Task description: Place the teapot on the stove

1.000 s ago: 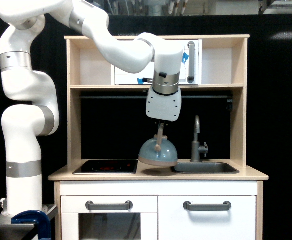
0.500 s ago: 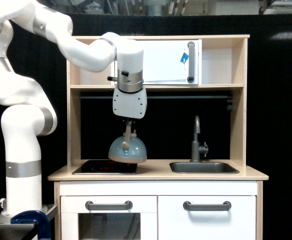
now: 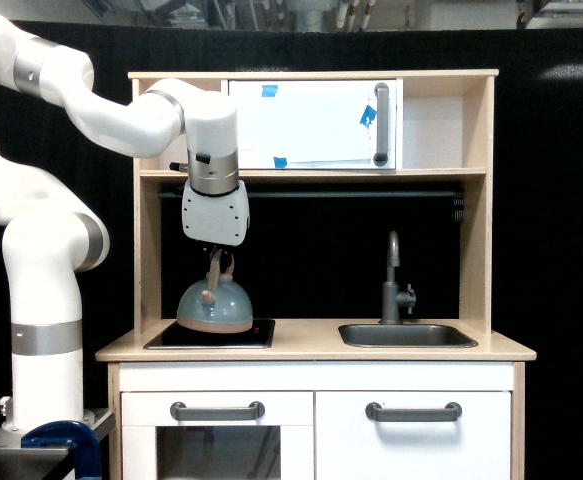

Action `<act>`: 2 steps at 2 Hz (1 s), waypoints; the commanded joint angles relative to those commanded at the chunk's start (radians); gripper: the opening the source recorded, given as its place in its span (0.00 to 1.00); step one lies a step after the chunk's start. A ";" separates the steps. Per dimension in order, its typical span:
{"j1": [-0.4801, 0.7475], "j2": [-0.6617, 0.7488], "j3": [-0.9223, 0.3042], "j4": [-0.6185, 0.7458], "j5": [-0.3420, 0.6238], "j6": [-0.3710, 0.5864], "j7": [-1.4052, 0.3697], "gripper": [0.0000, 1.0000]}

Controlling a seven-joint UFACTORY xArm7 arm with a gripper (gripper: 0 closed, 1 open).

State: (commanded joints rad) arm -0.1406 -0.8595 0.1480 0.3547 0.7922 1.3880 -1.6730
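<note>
Gripper (image 3: 214, 250) clamped on the teapot's wooden handle, hanging the teapot (image 3: 214, 306) straight below it, right over the stove (image 3: 256, 331). You've got the pot sitting a touch tilted, its base at or just above the black panel; I can't tell if it's touching. Your move looks like straight down, then let go. The sink (image 3: 408, 335) lies well off beyond the stove.

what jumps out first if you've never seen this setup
The big white robot arm reaching in from the exterior view's left, its gripper holding the blue-grey teapot by its wooden handle over the black stove. Next, the toy kitchen's grey sink and faucet on the exterior view's right.
</note>
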 joint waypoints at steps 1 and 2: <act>0.118 -0.033 0.034 -0.064 0.062 -0.096 0.068 0.00; 0.188 0.032 0.048 -0.051 0.094 -0.182 0.089 0.00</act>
State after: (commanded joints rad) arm 0.0478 -0.8276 0.1963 0.3037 0.8861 1.2059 -1.5844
